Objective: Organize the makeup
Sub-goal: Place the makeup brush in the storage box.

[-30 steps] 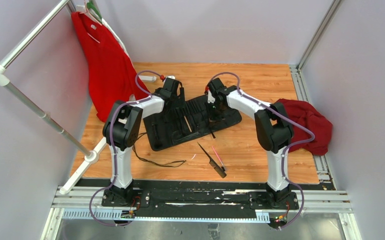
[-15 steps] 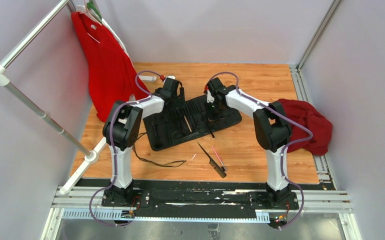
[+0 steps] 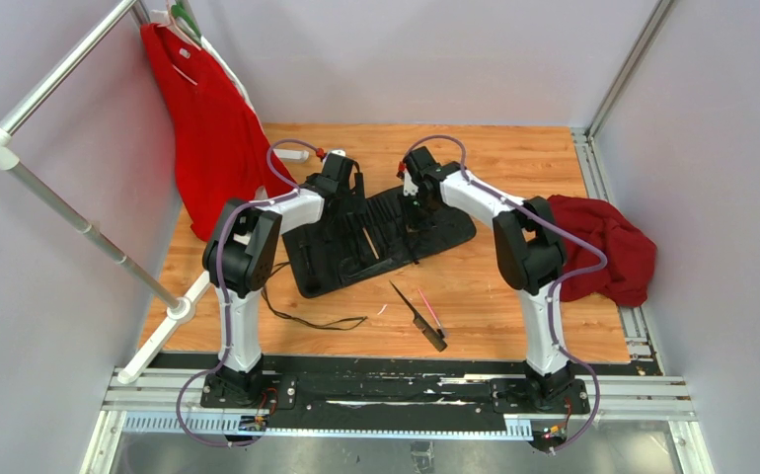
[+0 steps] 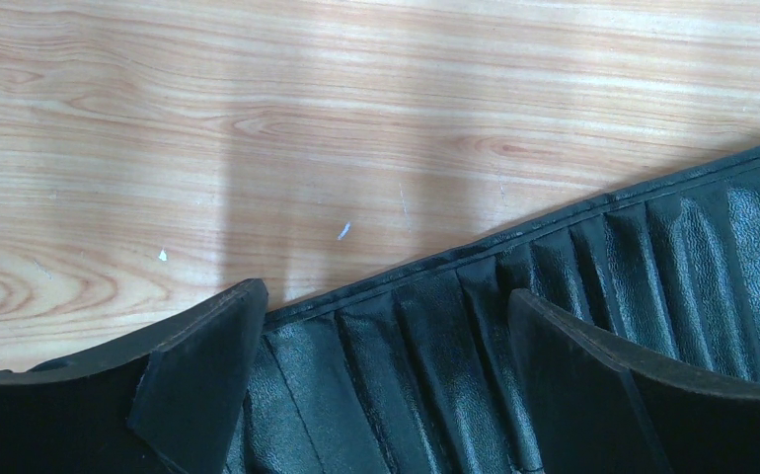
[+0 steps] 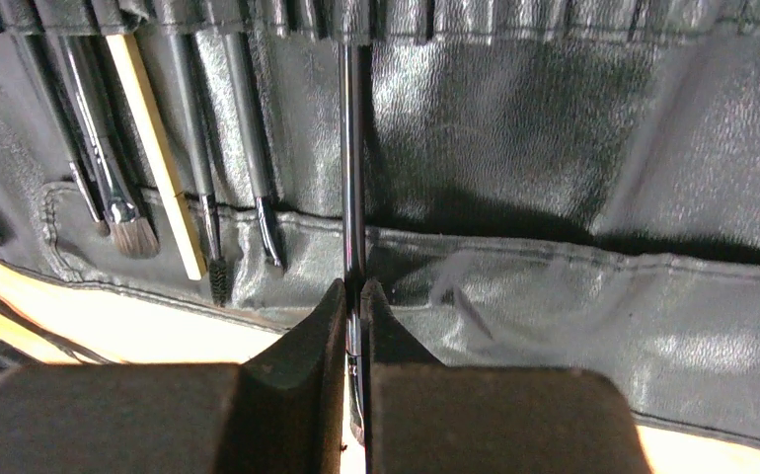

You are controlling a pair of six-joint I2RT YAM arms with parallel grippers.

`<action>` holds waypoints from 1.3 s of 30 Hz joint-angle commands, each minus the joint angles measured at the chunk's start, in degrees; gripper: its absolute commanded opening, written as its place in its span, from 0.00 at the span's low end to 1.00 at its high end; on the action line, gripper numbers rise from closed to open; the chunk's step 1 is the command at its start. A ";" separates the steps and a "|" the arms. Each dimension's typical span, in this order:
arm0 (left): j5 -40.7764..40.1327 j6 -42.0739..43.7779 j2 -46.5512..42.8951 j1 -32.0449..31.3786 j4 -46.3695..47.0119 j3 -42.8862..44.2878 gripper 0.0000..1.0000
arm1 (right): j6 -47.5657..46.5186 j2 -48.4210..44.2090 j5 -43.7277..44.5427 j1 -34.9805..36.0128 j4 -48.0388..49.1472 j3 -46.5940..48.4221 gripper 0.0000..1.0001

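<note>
The black slotted case [image 3: 376,237] lies open in the middle of the table. My right gripper [image 3: 416,205] is shut on a thin black brush [image 5: 352,178]. The brush's far end runs up under the case's slot band. In the right wrist view the gripper [image 5: 356,296] pinches the brush shaft tightly. Several brushes [image 5: 159,178] sit in slots to its left. My left gripper [image 3: 342,190] is open and empty, its fingertips resting on the case's pleated edge [image 4: 652,257]. A black comb-like tool [image 3: 418,316] and a thin pink tool [image 3: 431,312] lie loose on the table in front of the case.
A thin black cord [image 3: 307,318] loops on the table near the left arm. A red garment [image 3: 208,138] hangs from a white rack [image 3: 80,227] at the left. A dark red cloth [image 3: 603,242] lies at the table's right edge.
My right gripper has moved a little away and to the left with the brush, sliding it further up the case. The left arm has not moved.
</note>
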 commanded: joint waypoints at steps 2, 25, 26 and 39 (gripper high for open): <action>4.91 -1.41 2.80 0.55 -4.13 -2.96 0.98 | -1.89 3.42 -0.21 -1.06 -1.28 3.57 0.01; 5.13 -1.05 3.07 0.54 -4.31 -2.68 0.96 | -7.75 8.89 1.76 -1.50 -2.05 11.21 0.01; 5.13 -1.06 3.08 0.54 -4.31 -2.69 0.96 | -7.90 9.15 1.84 -1.50 -2.13 11.71 0.01; 5.34 -0.80 3.16 0.49 -4.49 -2.62 0.95 | -9.98 12.79 2.46 -1.50 -2.21 17.56 0.01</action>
